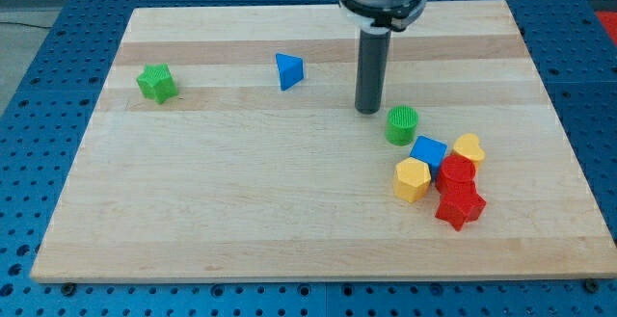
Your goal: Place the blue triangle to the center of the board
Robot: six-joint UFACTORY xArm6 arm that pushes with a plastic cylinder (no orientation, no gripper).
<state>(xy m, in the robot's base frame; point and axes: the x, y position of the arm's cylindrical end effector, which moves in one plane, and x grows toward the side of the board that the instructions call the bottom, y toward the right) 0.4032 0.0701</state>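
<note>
1. Nearest, at the view's lower right of the board [241,230]: red star [460,207], red block [457,173], yellow block [411,179], blue cube [428,151], yellow heart [469,148], clustered.
2. Green cylinder [402,124] just above them.
3. My tip [367,111], a bare rod with nothing to open or close, stands just left of the cylinder, touching no block.
4. Blue triangle [288,70] lies up-left of my tip, apart.
5. Green star [156,83] far left.

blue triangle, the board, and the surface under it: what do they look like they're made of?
Blue triangle: probably plastic, uniform saturated colour, matte with slight sheen.
Board: light wood, visible grain and joined strips, smooth pale finish.
Surface underneath: blue perforated sheet with a regular hole grid, likely painted metal; can't confirm.
My tip stands to the view's right of the triangle, not touching it.
</note>
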